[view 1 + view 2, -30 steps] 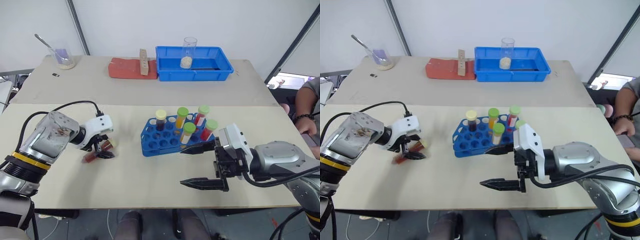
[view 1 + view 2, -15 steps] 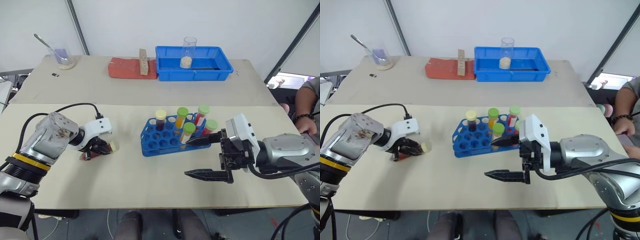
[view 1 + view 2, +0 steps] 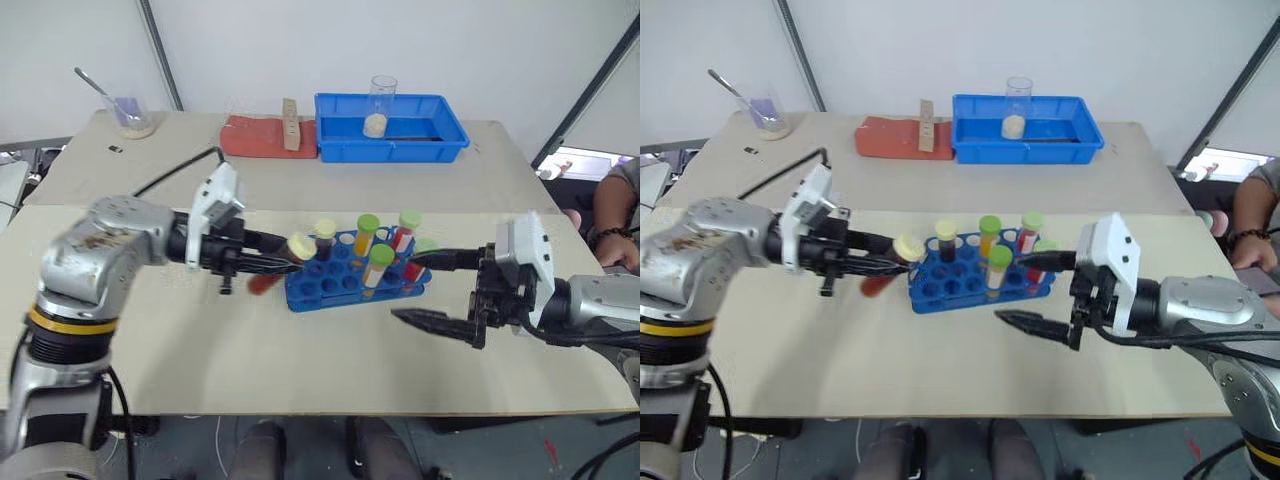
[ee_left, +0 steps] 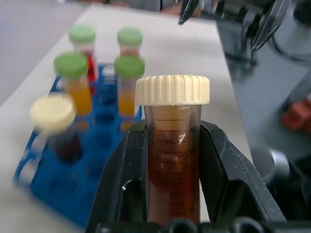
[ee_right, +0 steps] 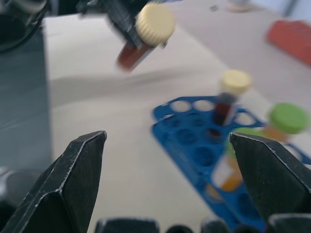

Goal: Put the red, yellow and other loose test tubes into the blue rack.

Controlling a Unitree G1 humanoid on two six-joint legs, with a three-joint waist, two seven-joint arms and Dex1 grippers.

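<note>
Left gripper (image 3: 262,266) clamped on a cream-capped tube (image 3: 283,262), held tilted, cap end up, beside the blue rack's (image 3: 340,285) left end, mid-bench; tube needs tipping upright.

Left wrist view: jaws pinch the tube body.

Right gripper (image 3: 440,290) hangs agape, empty, beyond the rack's right end.

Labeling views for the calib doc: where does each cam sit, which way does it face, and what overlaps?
Left and right eye views: head, looking down over the table; both arms show.
Left wrist view: along the left gripper, shut on the cream-capped tube, toward the blue rack.
Right wrist view: along the open right gripper, toward the rack.
Shared: tube and rack appear in all views.
</note>
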